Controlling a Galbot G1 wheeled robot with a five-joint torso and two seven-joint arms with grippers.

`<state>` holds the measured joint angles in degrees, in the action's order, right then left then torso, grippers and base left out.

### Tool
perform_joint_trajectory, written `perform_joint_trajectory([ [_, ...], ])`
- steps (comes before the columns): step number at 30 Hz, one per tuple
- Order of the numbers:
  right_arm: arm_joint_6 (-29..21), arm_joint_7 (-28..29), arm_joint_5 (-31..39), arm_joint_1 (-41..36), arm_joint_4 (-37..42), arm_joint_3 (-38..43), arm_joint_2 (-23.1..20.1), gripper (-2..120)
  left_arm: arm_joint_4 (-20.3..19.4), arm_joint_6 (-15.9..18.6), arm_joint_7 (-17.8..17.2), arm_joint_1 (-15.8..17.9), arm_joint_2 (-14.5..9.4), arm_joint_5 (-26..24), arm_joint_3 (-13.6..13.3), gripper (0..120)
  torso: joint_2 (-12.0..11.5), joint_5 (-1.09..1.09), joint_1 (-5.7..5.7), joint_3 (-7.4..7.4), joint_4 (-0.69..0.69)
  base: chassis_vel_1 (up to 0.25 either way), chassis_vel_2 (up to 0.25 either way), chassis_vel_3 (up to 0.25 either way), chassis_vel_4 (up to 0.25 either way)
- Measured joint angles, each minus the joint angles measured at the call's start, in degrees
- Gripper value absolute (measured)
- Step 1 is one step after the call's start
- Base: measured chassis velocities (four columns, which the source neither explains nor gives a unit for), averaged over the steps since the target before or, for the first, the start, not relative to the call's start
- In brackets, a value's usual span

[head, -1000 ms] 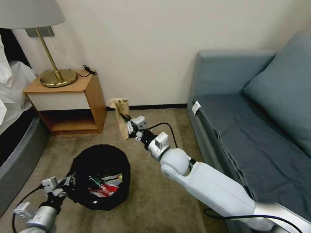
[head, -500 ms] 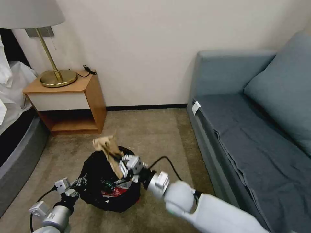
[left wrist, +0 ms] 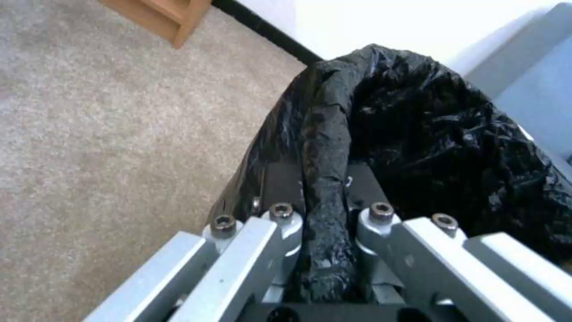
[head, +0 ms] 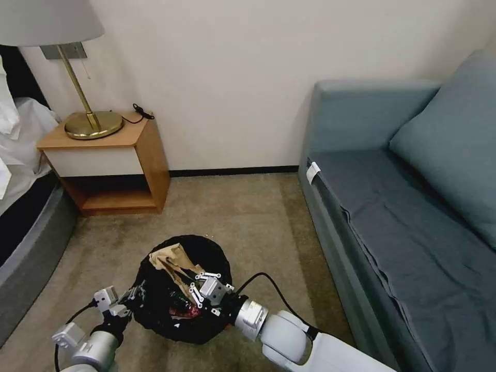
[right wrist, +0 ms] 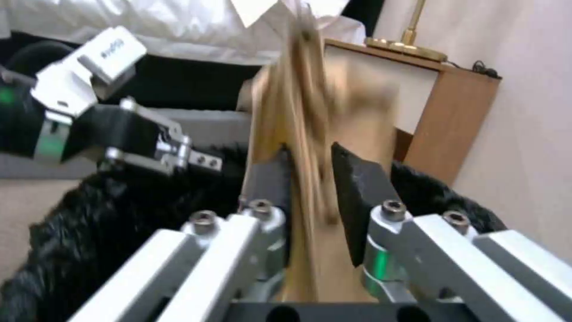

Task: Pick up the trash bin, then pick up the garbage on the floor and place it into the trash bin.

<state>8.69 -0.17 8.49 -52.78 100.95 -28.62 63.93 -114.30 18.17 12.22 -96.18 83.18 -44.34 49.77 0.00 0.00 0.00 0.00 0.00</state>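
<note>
The left gripper (head: 130, 301) has its jaws closed tight on the near rim of the trash bin (head: 155, 315), pinching a fold of the black liner (left wrist: 325, 192) together with the mesh edge; in the left wrist view the bunched plastic runs straight between the two pads. Gripping at the rim rather than the body makes sense for a bin far wider than the jaws, and it leaves the mouth open and facing up toward the other arm. The bin sits low over the carpeted floor (head: 243, 217), between the wooden nightstand (head: 111, 155) and the grey-blue sofa (head: 392, 196); whether its base touches the carpet or hangs just clear of it I cannot tell. The right gripper (head: 199, 283) reaches in over the bin's mouth from the sofa side, its jaws narrowed around a tan crumpled paper scrap (head: 173, 261), which stands up between the pads in the right wrist view (right wrist: 310, 134). Most of the scrap is still above the rim line, held over the bin's mouth, so letting go here would likely drop it inside rather than on the floor. Red and white litter (head: 181, 305) already lies at the bottom of the bin, under the gripper. No other loose pieces are visible on the carpet around the bin.
</note>
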Motion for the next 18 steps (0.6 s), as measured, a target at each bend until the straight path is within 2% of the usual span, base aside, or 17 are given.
perform_joint_trajectory([
  [4,0.06,-0.31,-1.17,-1.11,-0.43,1.22,0.3,42,0.07,0.0,-0.1,-0.31,-0.39,-0.46,0.41,6,0.0,0.0,0.0,0.0,0.0,0.0,0.0,0.0,0.0],
  [8,0.08,-0.32,-1.33,-1.77,-0.09,2.19,0.09,51,0.37,-0.09,-0.29,-0.32,-0.66,-0.94,0.91,6,0.0,0.0,0.0,0.0,0.0,0.0,0.0,0.0,0.0],
  [9,0.1,-0.31,-1.4,-2.25,0.48,3.11,-0.41,60,0.74,-0.28,-0.51,-0.26,-0.8,-1.22,1.54,6,0.0,0.0,0.0,0.0,0.01,0.0,0.0,0.0,0.0],
  [11,0.14,-0.3,-1.42,-2.79,1.12,4.05,-0.98,63,1.02,-0.37,-0.99,-0.21,-0.9,-1.57,2.17,6,0.0,0.0,0.0,0.0,0.0,0.0,0.0,0.0,0.0],
  [14,0.51,0.28,-1.41,-4.84,3.31,7.78,-2.96,79,2.6,-1.21,-1.69,0.05,-1.19,-2.59,4.11,6,0.0,0.0,0.0,0.0,0.0,0.0,0.0,0.0,0.0],
  [15,0.51,0.28,-1.41,-4.84,3.31,7.78,-2.96,79,2.6,-1.21,-1.69,0.05,-1.19,-2.59,4.11,6,0.0,0.0,0.0,0.0,0.0,0.0,0.0,0.0,0.0],
  [18,0.78,0.8,-1.26,-6.65,5.11,11.52,-4.71,90,4.19,-1.89,-2.13,0.46,-1.61,-2.81,5.24,6,0.0,0.0,0.0,0.0,0.0,0.0,0.0,0.0,0.0],
])
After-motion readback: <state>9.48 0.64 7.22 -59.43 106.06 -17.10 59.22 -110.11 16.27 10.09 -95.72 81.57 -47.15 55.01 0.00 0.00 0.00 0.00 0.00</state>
